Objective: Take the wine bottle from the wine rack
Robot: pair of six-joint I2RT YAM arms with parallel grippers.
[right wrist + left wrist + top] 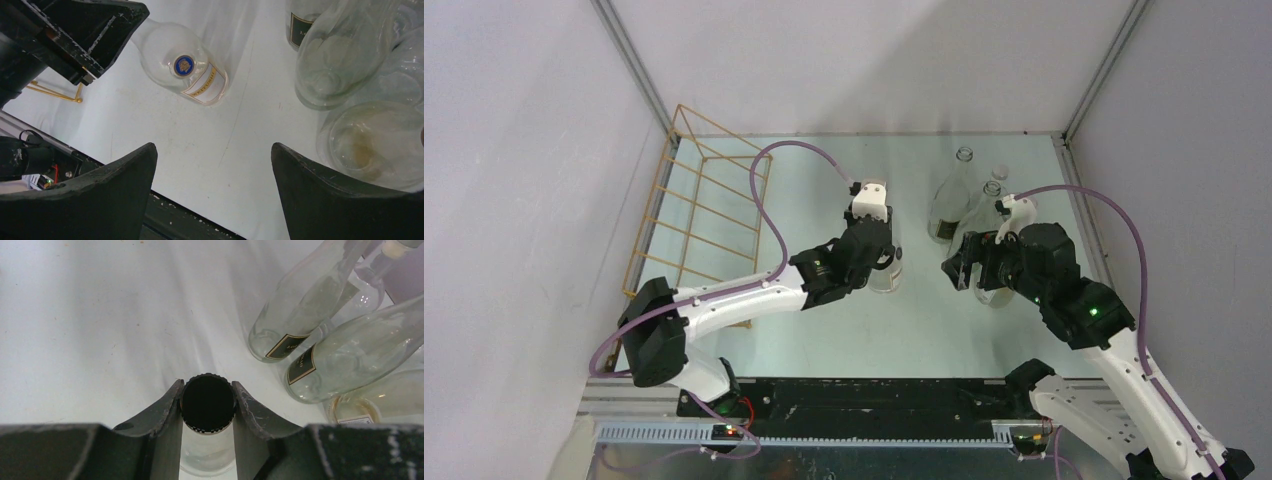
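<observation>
The wine rack (700, 208), a thin gold wire frame, stands at the table's left with no bottle on it; a corner of it (56, 93) shows in the right wrist view. The wine bottle (887, 272), clear glass with a black screw cap (207, 403), stands upright right of the rack. My left gripper (207, 390) is shut on that cap from the side. The right wrist view shows the same bottle (187, 70) with a blue emblem and pale label under the left gripper (75, 35). My right gripper (214, 150) is open over bare table, holding nothing.
Several other clear bottles stand at the back right (951, 200), close to the right arm (1064, 290). They appear as a cluster (310, 305) in the left wrist view and beside the right finger (372, 142). White walls enclose the table (824, 340).
</observation>
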